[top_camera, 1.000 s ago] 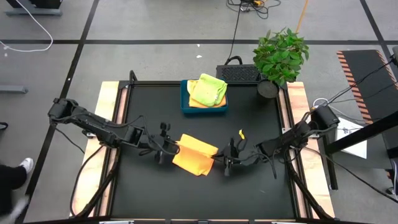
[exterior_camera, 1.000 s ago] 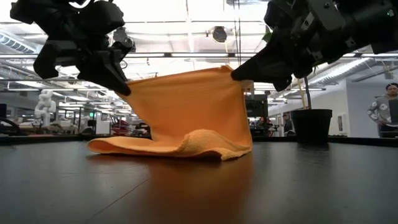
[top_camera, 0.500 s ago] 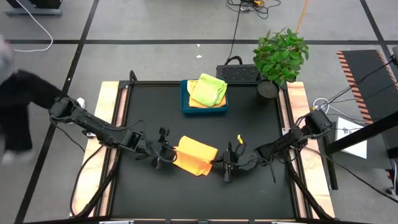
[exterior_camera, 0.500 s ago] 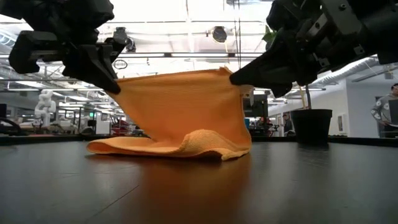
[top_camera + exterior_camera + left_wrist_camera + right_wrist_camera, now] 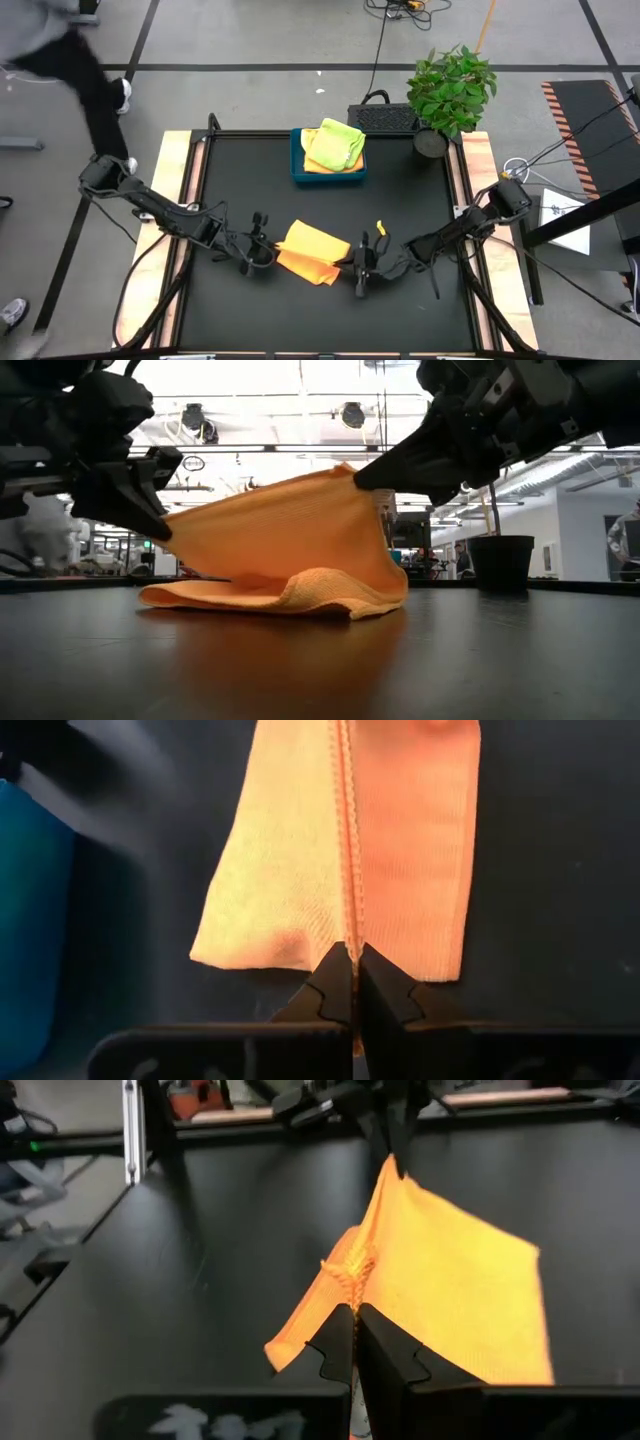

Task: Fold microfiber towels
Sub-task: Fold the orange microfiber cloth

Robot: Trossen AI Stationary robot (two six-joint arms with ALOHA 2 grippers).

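We take this for a robotics lab or workshop hall: grey concrete floor [image 5: 250, 95] marked with dark tape lines, loose cables [image 5: 395, 10] trailing across it, rows of bright ceiling strip lights [image 5: 300, 455], a white humanoid robot [image 5: 72, 525] standing at the far left, and a black-topped worktable [image 5: 420, 200] edged in pale wood.

From where I stand, nothing here can be read: no label, brand, number or sign shows clearly on any of the things on the table, on the arms, or in the room behind.
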